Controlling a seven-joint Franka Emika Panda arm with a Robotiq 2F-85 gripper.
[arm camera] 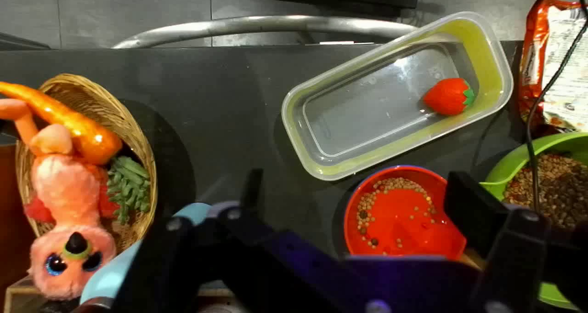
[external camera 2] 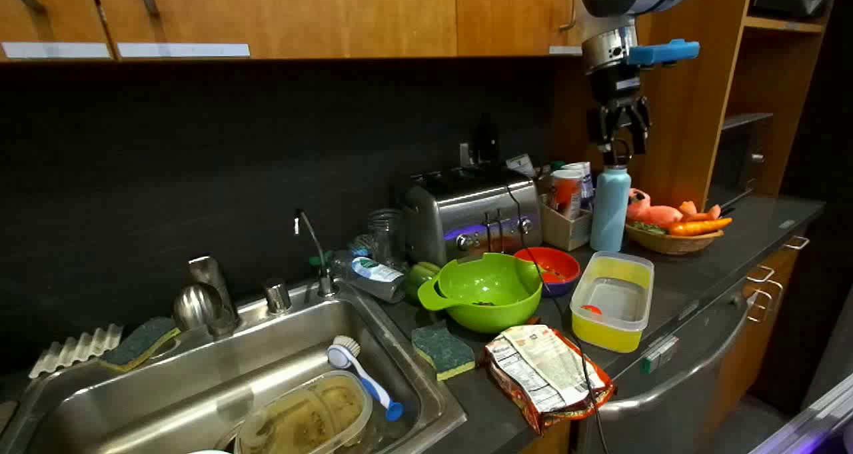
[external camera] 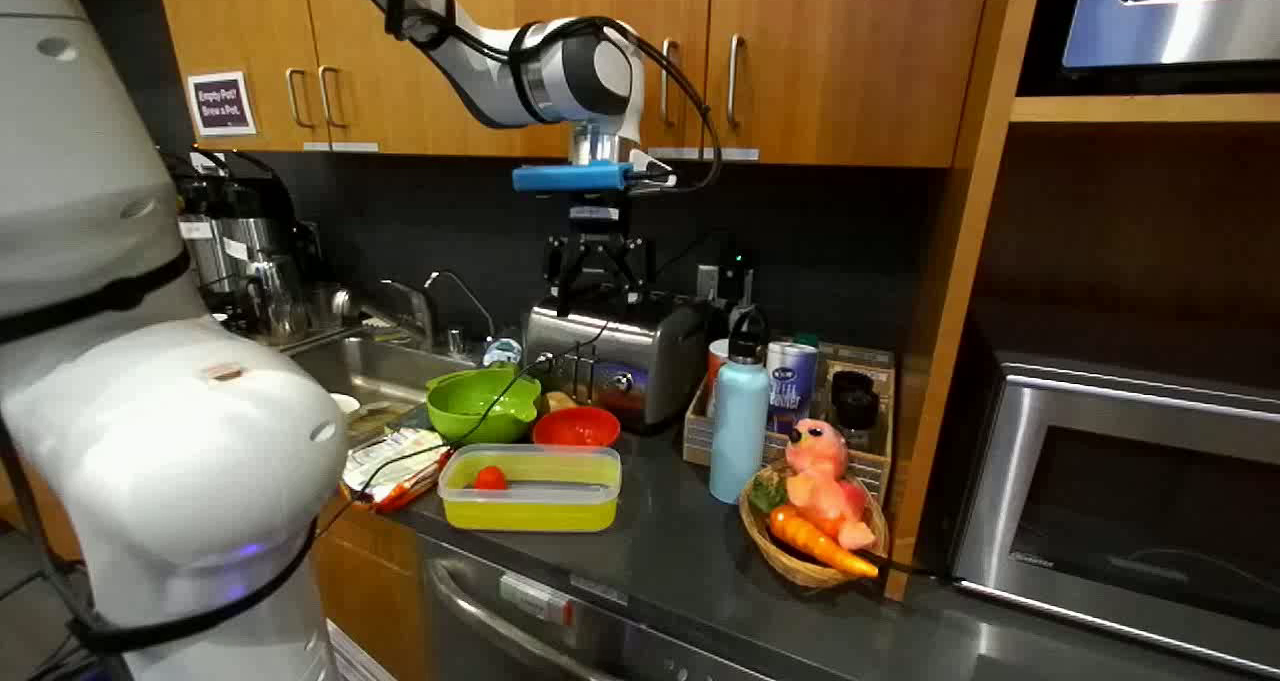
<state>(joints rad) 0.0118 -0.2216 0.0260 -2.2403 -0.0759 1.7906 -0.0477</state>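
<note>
While it partly hides the blue bottle (arm camera: 111, 274), the end effector (arm camera: 357, 194) gapes wide, empty

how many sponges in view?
2, both in an exterior view: one scouring sponge on the back rim of the sink, beside the faucet; second sponge on the counter, between sink and printed packet. Others may be hidden.
</note>
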